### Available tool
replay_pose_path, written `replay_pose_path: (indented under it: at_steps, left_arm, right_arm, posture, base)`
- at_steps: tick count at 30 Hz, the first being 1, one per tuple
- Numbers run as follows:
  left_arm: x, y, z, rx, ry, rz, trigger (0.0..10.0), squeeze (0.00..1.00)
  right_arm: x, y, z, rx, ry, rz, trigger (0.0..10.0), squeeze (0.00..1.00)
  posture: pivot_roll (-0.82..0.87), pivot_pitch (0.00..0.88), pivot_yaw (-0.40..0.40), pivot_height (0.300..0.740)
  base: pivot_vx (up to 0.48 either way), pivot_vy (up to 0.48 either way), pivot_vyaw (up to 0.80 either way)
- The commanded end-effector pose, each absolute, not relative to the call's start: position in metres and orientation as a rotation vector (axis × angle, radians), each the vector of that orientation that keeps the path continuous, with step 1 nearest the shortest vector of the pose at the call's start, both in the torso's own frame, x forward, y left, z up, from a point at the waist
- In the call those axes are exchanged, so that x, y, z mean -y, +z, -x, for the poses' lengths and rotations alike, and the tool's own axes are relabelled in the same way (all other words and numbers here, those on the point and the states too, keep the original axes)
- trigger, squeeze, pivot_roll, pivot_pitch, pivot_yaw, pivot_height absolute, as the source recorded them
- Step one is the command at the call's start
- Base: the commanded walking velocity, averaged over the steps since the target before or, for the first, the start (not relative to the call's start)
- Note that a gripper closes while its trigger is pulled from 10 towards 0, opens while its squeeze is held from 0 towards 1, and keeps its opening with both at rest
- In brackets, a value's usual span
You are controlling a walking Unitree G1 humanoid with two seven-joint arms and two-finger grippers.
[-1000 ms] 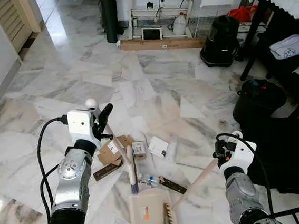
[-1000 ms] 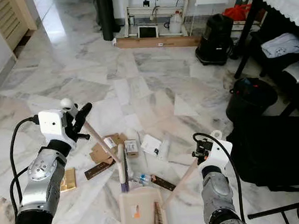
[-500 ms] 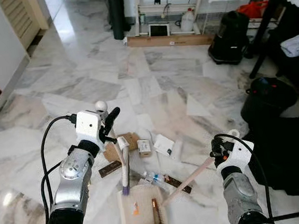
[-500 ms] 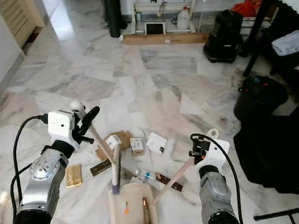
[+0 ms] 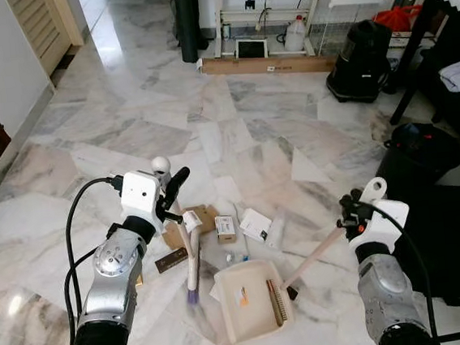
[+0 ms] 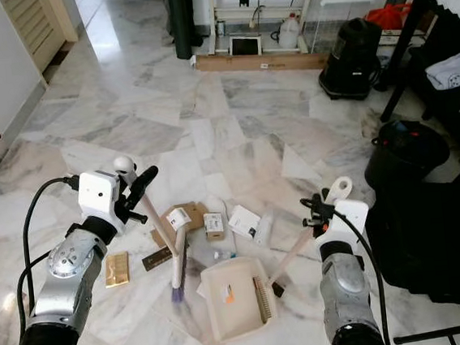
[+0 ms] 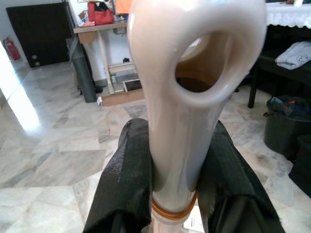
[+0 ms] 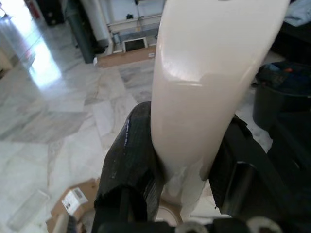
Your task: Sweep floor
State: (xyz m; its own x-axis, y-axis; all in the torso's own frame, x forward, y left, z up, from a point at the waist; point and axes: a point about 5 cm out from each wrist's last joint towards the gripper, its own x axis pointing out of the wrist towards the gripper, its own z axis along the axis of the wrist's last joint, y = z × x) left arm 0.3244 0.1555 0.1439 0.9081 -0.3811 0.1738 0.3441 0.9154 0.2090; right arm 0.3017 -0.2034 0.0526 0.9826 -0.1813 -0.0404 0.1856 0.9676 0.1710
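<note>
My left gripper [image 5: 170, 199] is shut on the pale handle of a small broom [image 5: 190, 254]. Its purple bristles [image 5: 191, 294] rest on the marble floor beside the litter. In the left wrist view the black fingers [image 7: 127, 179] clamp the handle's looped end. My right gripper [image 5: 355, 219] is shut on the long handle of a cream dustpan [image 5: 250, 299]. The pan is held over some of the litter just right of the bristles, with an orange scrap and a brown comb-like piece in it. Cardboard scraps [image 5: 198, 218], a small box [image 5: 225, 227], a white card [image 5: 255, 224] and a brown wrapper [image 5: 171, 262] lie beyond the pan.
A black bin [image 5: 414, 151] and a dark bag [image 5: 457, 240] stand close on my right. Further back are a black canister [image 5: 358, 61], a long cardboard box [image 5: 264, 65] and a dark column [image 5: 187, 18]. Open marble floor spreads ahead and to the left.
The dustpan has moved right and forward, and now is beside the bristles rather than under them. My right gripper has risen and shifted right. The camera has also moved a little.
</note>
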Motion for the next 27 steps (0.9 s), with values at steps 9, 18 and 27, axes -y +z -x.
replay_pose_path:
  at_steps: [9,18,27]
  left_arm:
    - [-0.154,0.157,-0.326,0.284,-0.388,-0.232,10.0,0.00]
    - [-0.155,0.149,-0.323,0.271,-0.355,-0.212,10.0,0.00]
    - [-0.159,0.135,-0.323,0.251,-0.188,-0.037,10.0,0.00]
  right_arm:
    - [0.225,0.066,-0.309,0.028,-0.389,-0.325,10.0,0.00]
    - [0.222,0.075,-0.313,0.069,-0.405,-0.356,10.0,0.00]
    - [0.210,0.077,-0.314,0.081,-0.374,-0.338,10.0,0.00]
  posture:
    - [-0.03,0.000,-0.032,0.740]
    - [-0.03,0.000,-0.026,0.740]
    - [-0.04,0.000,-0.034,0.740]
  base:
    - [0.000,0.000,0.00]
    - [0.000,0.000,0.00]
    - [0.000,0.000,0.00]
